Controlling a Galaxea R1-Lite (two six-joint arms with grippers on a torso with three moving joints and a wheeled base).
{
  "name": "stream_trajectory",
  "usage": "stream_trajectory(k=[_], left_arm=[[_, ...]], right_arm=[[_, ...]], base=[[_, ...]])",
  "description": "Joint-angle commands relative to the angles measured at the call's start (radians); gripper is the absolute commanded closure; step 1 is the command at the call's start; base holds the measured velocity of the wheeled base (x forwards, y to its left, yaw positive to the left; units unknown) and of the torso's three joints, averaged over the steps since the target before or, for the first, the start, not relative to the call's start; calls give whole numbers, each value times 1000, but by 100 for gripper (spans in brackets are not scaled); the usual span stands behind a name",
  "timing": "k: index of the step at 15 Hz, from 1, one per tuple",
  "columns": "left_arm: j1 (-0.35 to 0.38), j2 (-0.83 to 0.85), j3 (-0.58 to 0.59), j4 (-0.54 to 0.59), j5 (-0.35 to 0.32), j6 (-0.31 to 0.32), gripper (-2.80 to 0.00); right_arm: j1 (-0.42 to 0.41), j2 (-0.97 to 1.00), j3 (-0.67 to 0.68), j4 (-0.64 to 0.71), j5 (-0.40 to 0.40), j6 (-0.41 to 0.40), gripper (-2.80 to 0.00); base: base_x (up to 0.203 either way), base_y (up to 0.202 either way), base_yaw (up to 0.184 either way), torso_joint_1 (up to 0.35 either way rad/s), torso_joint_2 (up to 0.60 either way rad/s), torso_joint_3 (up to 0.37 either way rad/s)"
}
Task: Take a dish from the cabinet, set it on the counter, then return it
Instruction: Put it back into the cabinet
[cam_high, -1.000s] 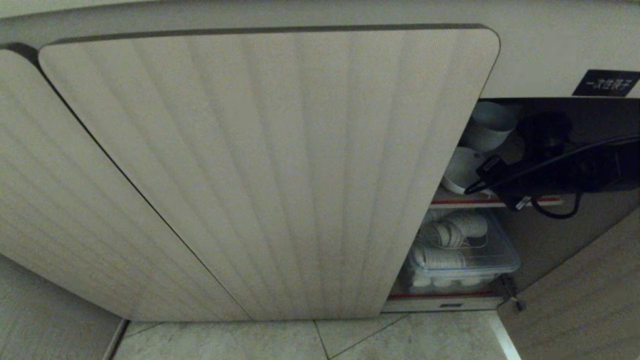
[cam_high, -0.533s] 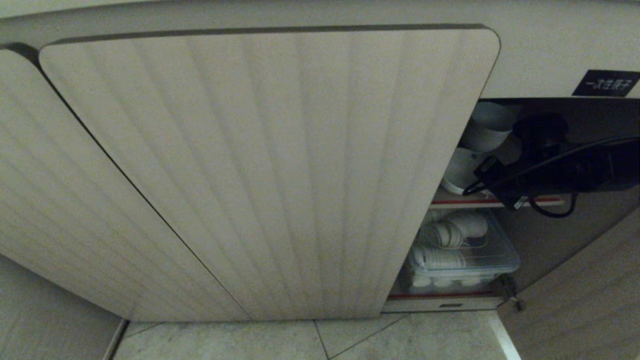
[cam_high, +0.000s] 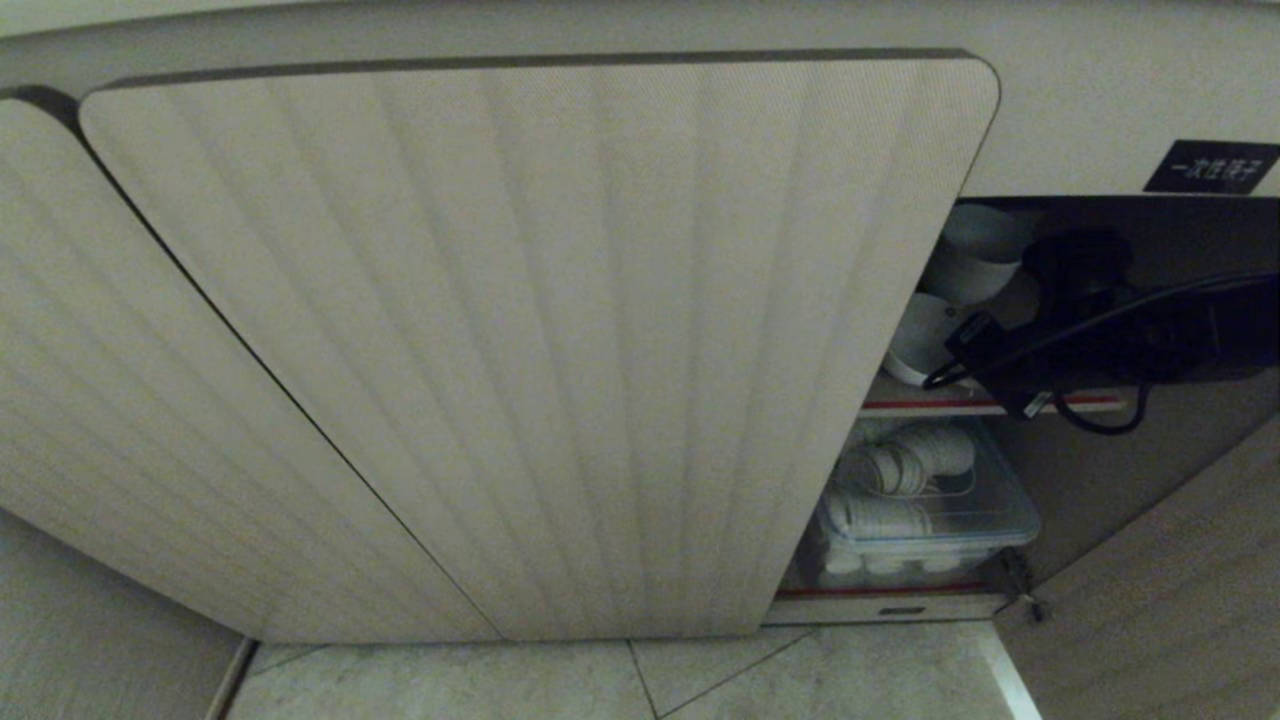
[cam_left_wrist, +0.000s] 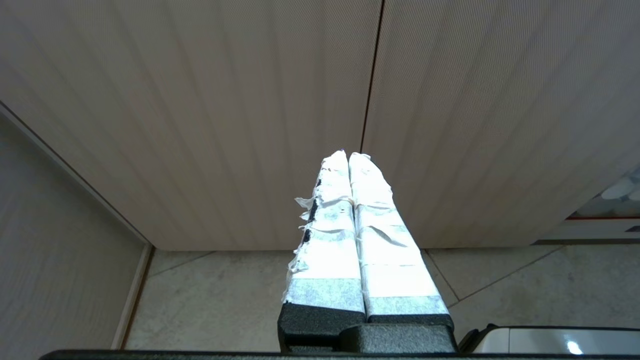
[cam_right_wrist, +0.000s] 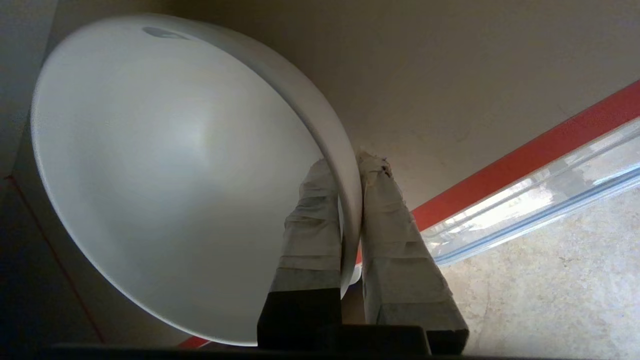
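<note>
Right, my right gripper is pinched on the dish, one taped finger inside the rim and one outside, so the bowl hangs off to one side of the grip with its smooth, glossy white hollow facing the wrist camera. In the head view the right arm reaches into the open side of the cabinet, and the dish sits at the upper shelf, level with its red edge. I judge the coming move turns on that rim hold: it's thin, hard ceramic and could pivot. A clear plastic bin of white crockery lies below. The doors are fluted and beige. My left gripper, pressed closed and empty, idles facing them.
</note>
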Motion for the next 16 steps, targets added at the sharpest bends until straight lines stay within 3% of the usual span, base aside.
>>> stream_trajectory(k=[1, 16], left_arm=[[0, 0, 0, -1, 0, 0, 0], [0, 0, 0, -1, 0, 0, 0]], right_arm=[[0, 5, 0, 1, 1, 4, 0], [0, -1, -42, 66, 1, 5, 0]], base=[[0, 0, 0, 0, 0, 0], [0, 0, 0, 0, 0, 0]])
